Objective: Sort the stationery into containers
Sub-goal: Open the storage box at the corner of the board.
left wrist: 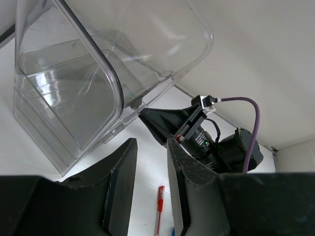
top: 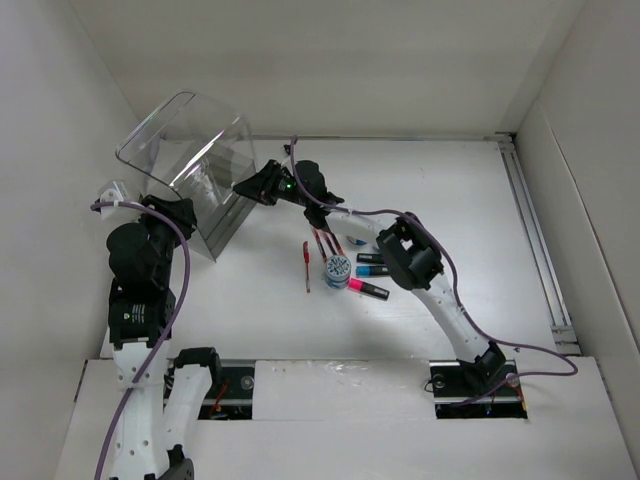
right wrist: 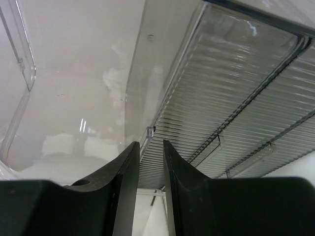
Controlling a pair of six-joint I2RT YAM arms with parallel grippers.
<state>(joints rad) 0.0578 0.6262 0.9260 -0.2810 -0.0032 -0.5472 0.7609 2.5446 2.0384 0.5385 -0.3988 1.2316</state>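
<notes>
The clear acrylic box (top: pixel 190 165) stands at the far left with its curved lid up; it also shows in the left wrist view (left wrist: pixel 74 88). My right gripper (top: pixel 246 187) is open and empty, its tips at the box's front opening, over the ribbed floor (right wrist: pixel 236 98). My left gripper (top: pixel 186 216) is open and empty beside the box's near left corner. One patterned-lid tub (top: pixel 338 268), a lone red pen (top: pixel 306 266), more red pens (top: pixel 324 243), a pink-capped marker (top: pixel 366 288) and two other markers (top: pixel 374 264) lie mid-table. A second tub is partly hidden under the right arm.
The right arm (top: pixel 420 260) stretches across the stationery cluster and hides part of it. White walls enclose the table. A metal rail (top: pixel 535 230) runs along the right edge. The left wrist view shows the right gripper (left wrist: pixel 147 118) and a red pen (left wrist: pixel 161 196).
</notes>
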